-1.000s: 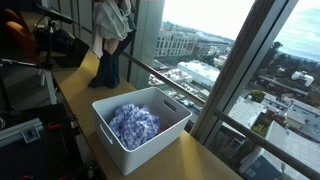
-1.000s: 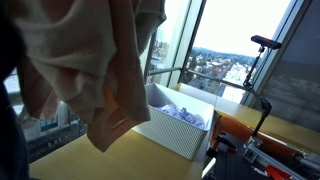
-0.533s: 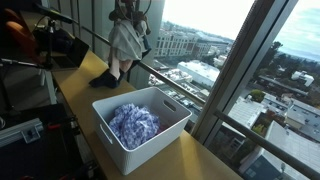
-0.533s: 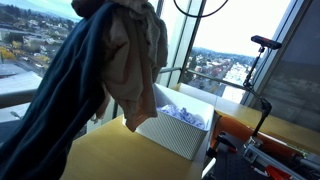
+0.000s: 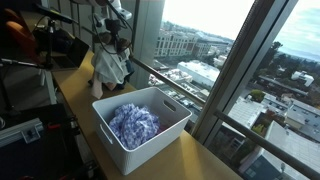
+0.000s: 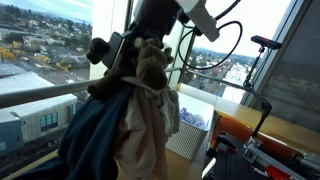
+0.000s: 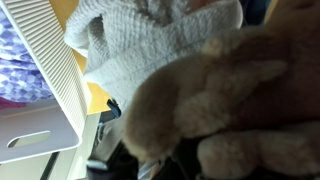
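Four items hang bunched from the end effector [image 6: 135, 62]: a tan garment [image 6: 150, 135], a dark blue garment [image 6: 88, 140], a light grey towel and a brown plush animal. The end effector is closed, gripping them over the counter [image 5: 205, 160]. The bundle hangs near the white bin [image 5: 118, 152], apart from it. A blue patterned cloth [image 5: 133, 124] lies inside the bin.

Floor-to-ceiling windows [image 5: 205, 35] w/ dark metal mullions [image 5: 240, 60] run along a light wood table [image 5: 75, 95], and a thin dark rail [image 5: 165, 78] follows the glass. Thru the glass: city bldgs [image 5: 195, 70] and rooftops far below, pale sky, strong daylight, so the room side reads dim. Dark stands and misc equipment [image 5: 40, 45] crowd the table's far end. In an exterior view a black stand [image 6: 262, 45] rises by the window, w/ an orange-red item [image 6: 240, 128] below it.
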### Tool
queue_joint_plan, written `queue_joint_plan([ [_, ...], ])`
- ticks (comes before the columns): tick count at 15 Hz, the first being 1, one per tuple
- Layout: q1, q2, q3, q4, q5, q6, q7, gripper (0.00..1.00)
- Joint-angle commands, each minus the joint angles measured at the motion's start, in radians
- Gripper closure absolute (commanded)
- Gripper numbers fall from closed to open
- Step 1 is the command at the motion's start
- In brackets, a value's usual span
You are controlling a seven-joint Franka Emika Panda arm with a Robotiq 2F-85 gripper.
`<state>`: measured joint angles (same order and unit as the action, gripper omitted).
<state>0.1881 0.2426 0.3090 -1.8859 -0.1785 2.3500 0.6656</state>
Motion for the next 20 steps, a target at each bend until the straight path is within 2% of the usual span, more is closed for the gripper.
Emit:
queue_joint_plan([
  [1, 0.053, -0.007, -0.046, -0.119, 0.062, 0.117, -0.05, 1.0],
  [4, 0.09, 0.043, -0.067, -0.153, 0.05, 0.187, -0.036, 1.0],
  [7, 0.141, 0.138, -0.114, -0.127, 0.004, 0.262, -0.001, 1.0],
  [13, 0.252, 0.351, -0.282, -0.04, -0.06, 0.393, 0.031, 1.0],
  [16, 0.276, 0.419, -0.321, -0.005, -0.028, 0.395, 0.018, 1.0],
  [17, 0.285, 0.426, -0.33, 0.002, -0.024, 0.387, 0.021, 0.75],
  [18, 0.292, 0.408, -0.336, -0.007, -0.021, 0.379, 0.023, 0.74],
  [20, 0.297, 0.341, -0.346, -0.051, -0.016, 0.374, 0.023, 0.6],
])
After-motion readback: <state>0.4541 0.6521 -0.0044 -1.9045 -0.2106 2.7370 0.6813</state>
